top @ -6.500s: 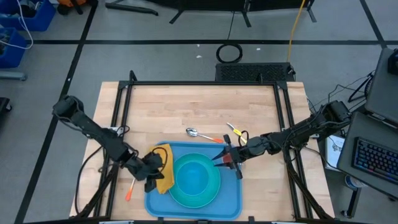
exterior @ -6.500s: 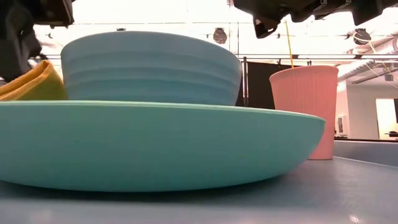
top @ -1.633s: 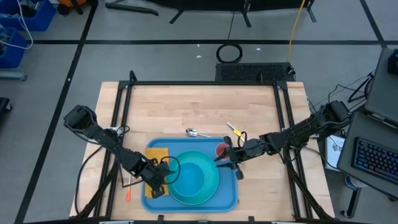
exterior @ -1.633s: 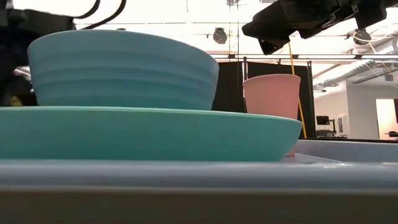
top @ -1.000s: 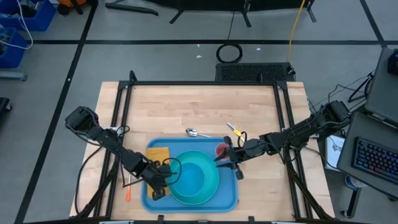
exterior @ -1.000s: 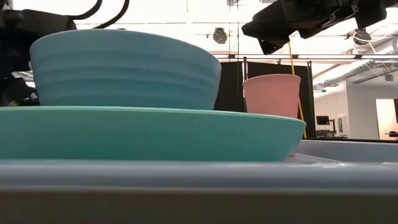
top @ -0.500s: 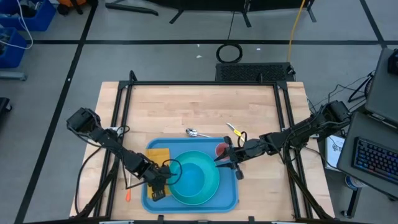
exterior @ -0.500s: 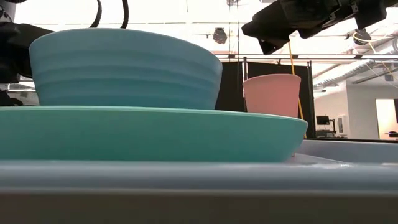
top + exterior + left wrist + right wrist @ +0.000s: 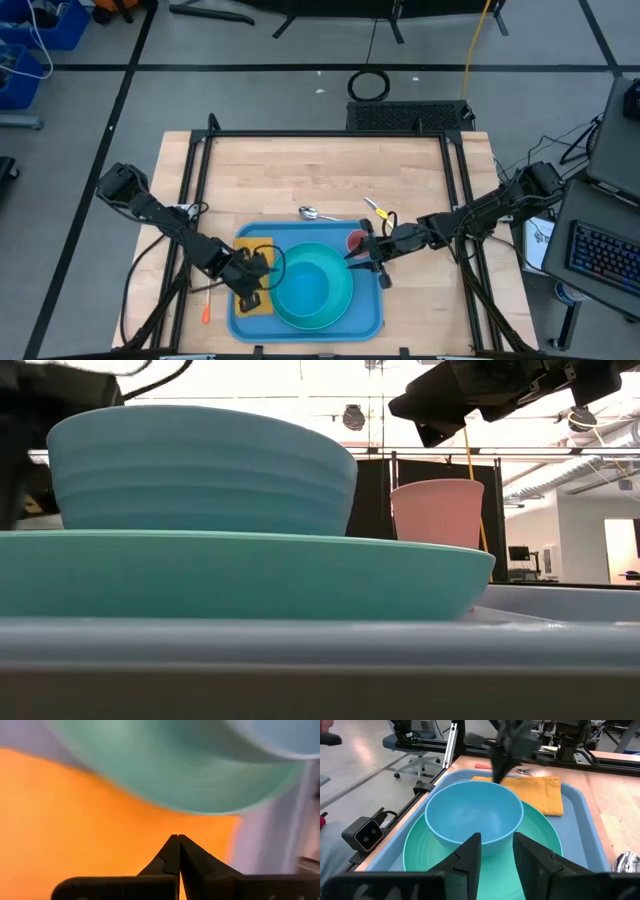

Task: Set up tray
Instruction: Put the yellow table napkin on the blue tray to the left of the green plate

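— Since half a second ago, what moved in the high view?
— Left claw slid back over the flat yellow cloth napkin; the large flat blue plastic tray stays at the wooden bench's near edge.
— Low view?
— Light blue bowl on round turquoise plate, pink ribbed cup behind.
— Wrist views?
— Left claw's fingers pressed together above the napkin. Right claw stands apart, empty, over the plate.

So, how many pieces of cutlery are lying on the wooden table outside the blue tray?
3 that I can see. A silver spoon lies just beyond the tray's far edge, a yellow-handled utensil to its right, and an orange-handled one left of the tray. The arms may hide more.
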